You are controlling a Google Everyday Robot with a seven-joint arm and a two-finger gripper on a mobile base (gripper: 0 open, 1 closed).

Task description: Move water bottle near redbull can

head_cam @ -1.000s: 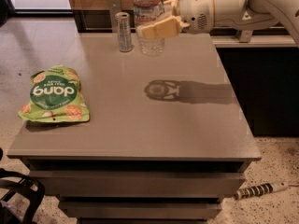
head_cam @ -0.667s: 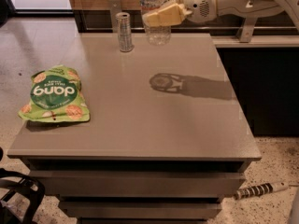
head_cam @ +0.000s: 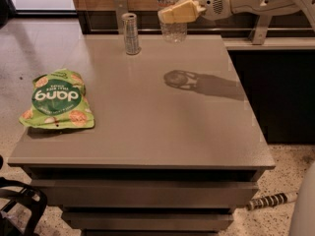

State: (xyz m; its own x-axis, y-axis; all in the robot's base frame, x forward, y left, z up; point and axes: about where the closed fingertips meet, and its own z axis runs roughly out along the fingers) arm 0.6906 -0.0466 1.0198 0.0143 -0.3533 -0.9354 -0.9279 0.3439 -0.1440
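The water bottle (head_cam: 173, 31) is clear plastic, held upright in the air above the table's far edge; its cap is cut off by the top of the view. My gripper (head_cam: 176, 9) comes in from the upper right and is shut on the bottle's middle with cream fingers (head_cam: 179, 13). The redbull can (head_cam: 131, 33), slim and silver-grey, stands on the far part of the grey table (head_cam: 147, 127), to the left of the bottle with a gap between them.
A green snack bag (head_cam: 57, 100) lies flat at the table's left edge. The arm's shadow (head_cam: 197, 82) falls on the table's right half. A dark counter runs behind and to the right. A black object (head_cam: 19, 205) sits at the lower left on the floor.
My gripper has moved the bottle slightly right and farther back. The can and the bag have not moved.
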